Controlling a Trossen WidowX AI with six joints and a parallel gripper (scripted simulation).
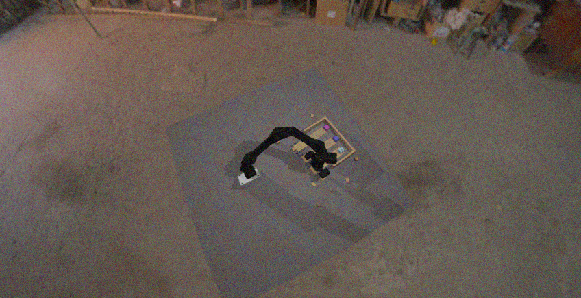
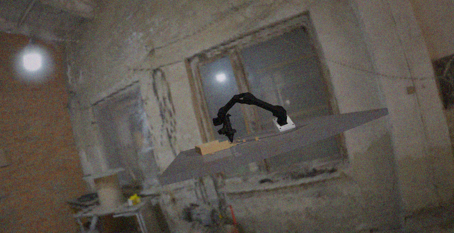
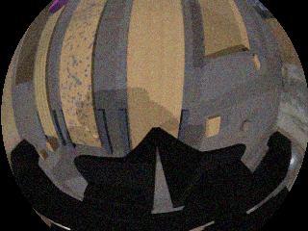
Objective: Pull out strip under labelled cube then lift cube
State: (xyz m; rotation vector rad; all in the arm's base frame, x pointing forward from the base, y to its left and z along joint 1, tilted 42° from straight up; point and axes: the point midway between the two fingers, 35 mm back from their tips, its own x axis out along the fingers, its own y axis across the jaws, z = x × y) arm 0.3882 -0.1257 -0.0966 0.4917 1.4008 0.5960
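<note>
A wooden tray [image 1: 347,144] [image 2: 210,148] holds several tan strips side by side. A teal cube [image 1: 340,149] with a dark mark on top rests at the far end of the right-hand strip [image 3: 154,52]. My gripper [image 1: 324,172] [image 2: 231,138] [image 3: 156,131] is shut, pointing down at the near end of the right-hand strip. I cannot tell whether its tips touch the strip. Nothing shows between the fingers.
The tray lies on a grey table top [image 1: 285,221] [image 2: 318,128]. Small wooden blocks lie around the tray: one behind it [image 1: 312,114], one to its right [image 1: 356,158] and two in front [image 1: 347,179] [image 1: 313,183]. The arm's white base [image 1: 244,179] stands left of the tray.
</note>
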